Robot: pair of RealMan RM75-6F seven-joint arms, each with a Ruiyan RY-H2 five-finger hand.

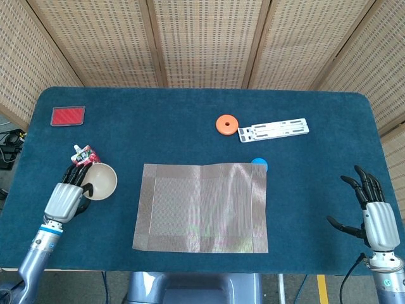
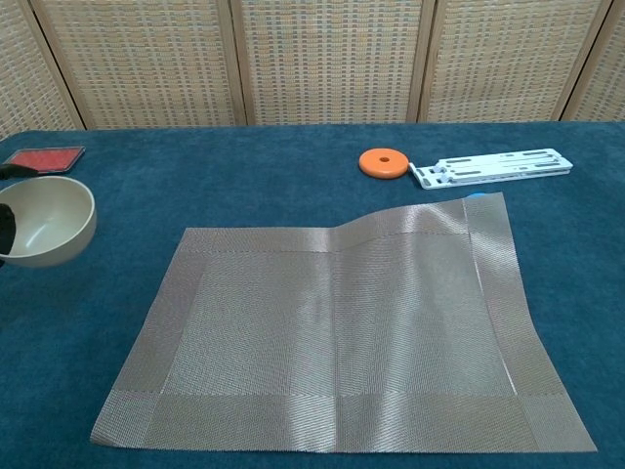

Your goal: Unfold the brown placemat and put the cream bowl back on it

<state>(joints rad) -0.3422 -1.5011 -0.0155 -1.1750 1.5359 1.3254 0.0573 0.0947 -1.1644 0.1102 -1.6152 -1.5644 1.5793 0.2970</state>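
Head view: the left hand [image 1: 65, 195] grips the cream bowl [image 1: 101, 181] at its rim, left of the unfolded brown placemat [image 1: 201, 207]. The right hand [image 1: 376, 218] hovers spread and empty near the surface [image 1: 177, 126] edge.

Chest view: the bowl [image 2: 49, 220] is tilted, beside the placemat [image 2: 342, 327].

On my screen I count one brown placemat [image 1: 200, 207], one cream bowl [image 1: 102, 180], one red flat card [image 1: 68, 116], one small red snack pouch [image 1: 82, 155], one orange disc [image 1: 226, 124], one white plastic bracket [image 1: 273, 130] and one small blue round thing [image 1: 259, 163]. I also count two robot hands, the left hand [image 1: 66, 197] and the right hand [image 1: 374, 217].
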